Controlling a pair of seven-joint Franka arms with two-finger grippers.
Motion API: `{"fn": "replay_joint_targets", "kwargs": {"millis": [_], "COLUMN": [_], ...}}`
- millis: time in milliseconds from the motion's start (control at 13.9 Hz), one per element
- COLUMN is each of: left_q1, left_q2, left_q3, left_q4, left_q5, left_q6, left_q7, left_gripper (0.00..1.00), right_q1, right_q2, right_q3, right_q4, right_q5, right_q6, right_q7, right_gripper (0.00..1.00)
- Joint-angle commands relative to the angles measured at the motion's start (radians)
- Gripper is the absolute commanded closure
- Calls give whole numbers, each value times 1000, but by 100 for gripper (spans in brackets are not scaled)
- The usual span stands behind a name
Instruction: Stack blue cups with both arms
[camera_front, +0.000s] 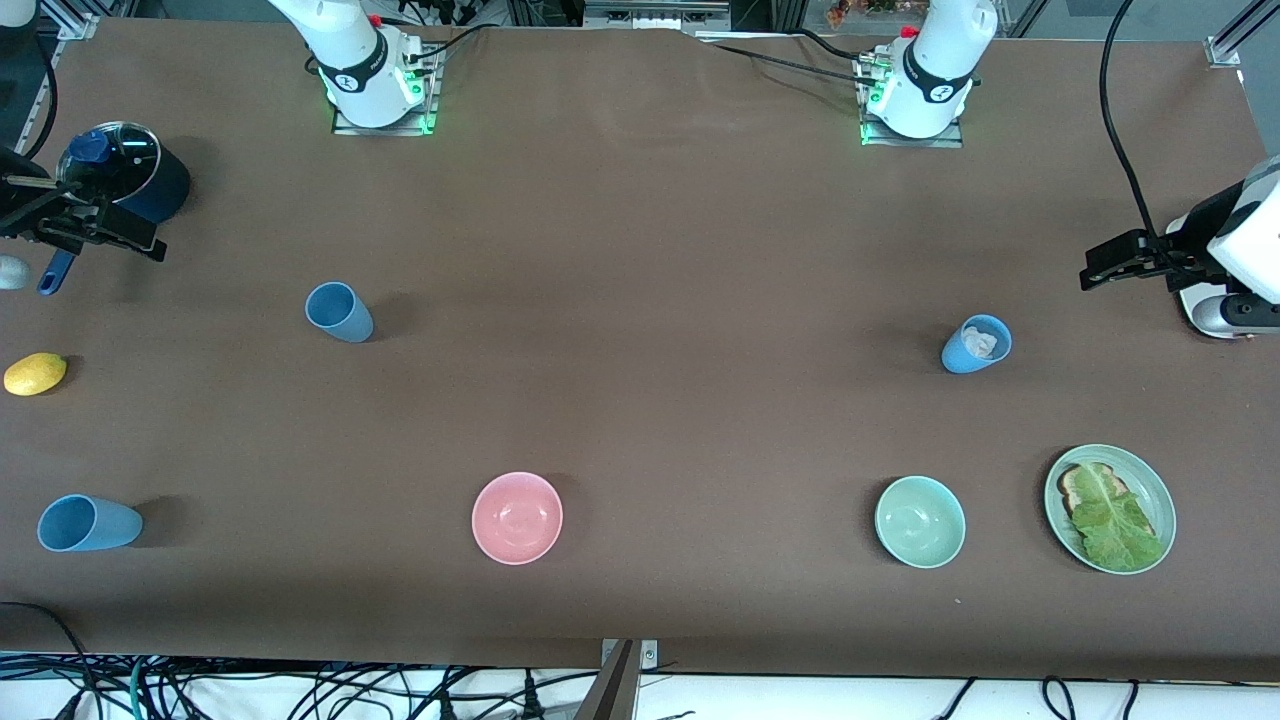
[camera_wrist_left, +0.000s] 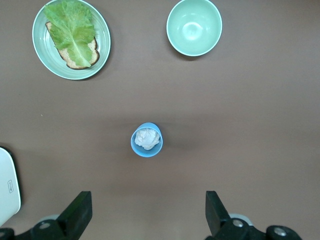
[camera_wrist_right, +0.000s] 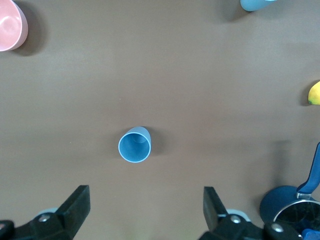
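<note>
Both tools gape wide: left tool (camera_wrist_left: 147, 212) over a tissue-filled blue cup (camera_wrist_left: 147, 140), right tool (camera_wrist_right: 145, 210) over an empty blue cup (camera_wrist_right: 134, 144).

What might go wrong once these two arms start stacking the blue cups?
1. The cup toward the left arm's end has a crumpled white wad inside; another cup may not seat in it.
2. The cup nearest the camera seems to lie on its side, so it may roll when gripped.
3. The open right hand hangs over the saucepan and could knock it. The open left hand waits high over the table.
</note>
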Motion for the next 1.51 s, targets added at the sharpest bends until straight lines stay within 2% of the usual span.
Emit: {"fn": "replay_joint_targets", "kwargs": {"millis": [0, 1441], "left_q1": [2, 14], "left_q2": [-8, -7], "left_q3": [-4, 3], "left_q4": [6, 2], "left_q5": [4, 14], "left_q6": [0, -2], "left_q7": [5, 49], "left_gripper": [0, 0], "right_q1": [-2, -2], "right_q2": [-8, -8], "right_q3": [0, 0], "right_q4": [-2, -2], "right_q5": [-3, -3], "right_q6": [-10, -10], "right_q7": [-9, -11], "right_gripper": [0, 0]}}
